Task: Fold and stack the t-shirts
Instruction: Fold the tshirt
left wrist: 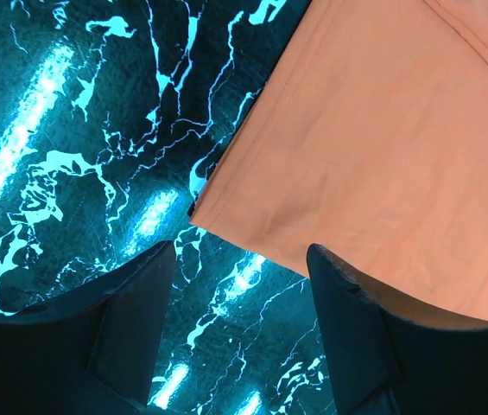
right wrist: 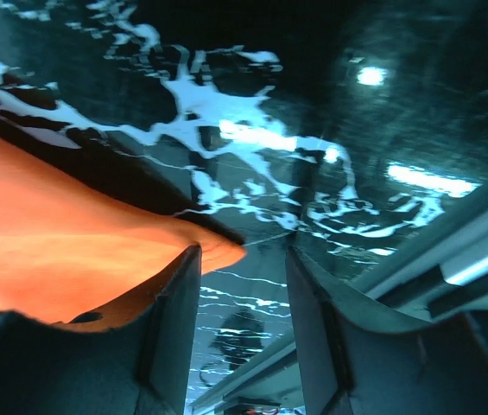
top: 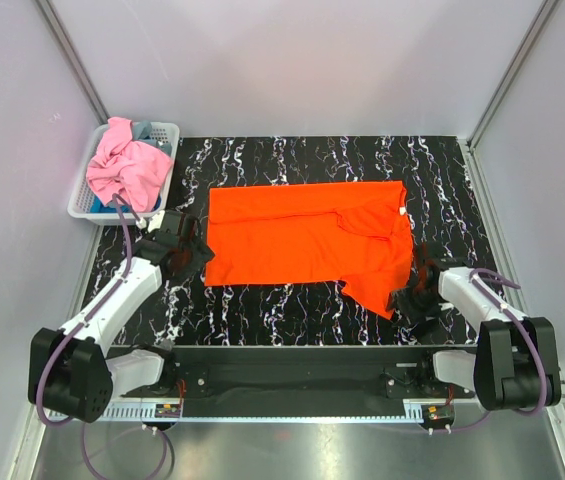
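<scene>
You have no readable text, brand, number or sign in any of the three views. The only candidate is a small white tag point(top: 402, 212) on the orange t-shirt point(top: 292, 245), just right of centre in the top view, and it is too small to read.

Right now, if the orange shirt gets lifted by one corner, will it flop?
Probably flops: the orange t-shirt lies thin and flat, one sleeve folded over itself. Likely light, draping from the lifted corner. Pushed, it would likely bunch, as around its rumpled sleeve, not slide.
</scene>
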Available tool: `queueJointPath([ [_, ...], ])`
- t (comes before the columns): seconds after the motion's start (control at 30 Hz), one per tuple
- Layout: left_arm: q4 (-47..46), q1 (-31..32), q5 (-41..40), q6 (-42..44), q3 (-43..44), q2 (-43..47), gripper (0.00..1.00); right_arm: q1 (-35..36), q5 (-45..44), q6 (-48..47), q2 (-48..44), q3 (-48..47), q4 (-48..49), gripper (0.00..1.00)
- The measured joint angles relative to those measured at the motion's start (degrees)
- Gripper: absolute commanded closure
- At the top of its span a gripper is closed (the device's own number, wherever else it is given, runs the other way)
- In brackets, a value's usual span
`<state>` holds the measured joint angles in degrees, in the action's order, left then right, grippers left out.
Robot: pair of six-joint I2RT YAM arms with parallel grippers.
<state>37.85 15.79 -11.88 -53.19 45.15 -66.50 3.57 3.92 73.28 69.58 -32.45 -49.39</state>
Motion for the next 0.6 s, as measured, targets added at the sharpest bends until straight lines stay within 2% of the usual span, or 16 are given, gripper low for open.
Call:
queueJointPath([
  [0.27,-0.1,0.0,-0.7,-0.7,0.0,-1.3,0.34,1.7,-1.1,2.1,1.0,-0.1,2.2,0.54],
  [0.4,-0.2,0.0,-0.7,-1.2,0.0,-1.4,0.34,2.0,-2.4,2.5,1.2,-0.2,2.2,0.69],
  [0.43,-0.2,0.0,-0.7,-1.3,0.0,-1.4,0.34,2.2,-2.8,2.7,1.2,-0.2,2.2,0.82],
  [0.53,-0.2,0.0,-0.9,-1.3,0.0,-1.4,0.34,2.8,-3.5,3.1,1.2,-0.5,2.2,1.0],
  [0.6,-0.2,0.0,-0.9,-1.4,0.0,-1.3,0.35,2.9,-3.6,3.1,1.2,-0.6,2.3,1.0],
])
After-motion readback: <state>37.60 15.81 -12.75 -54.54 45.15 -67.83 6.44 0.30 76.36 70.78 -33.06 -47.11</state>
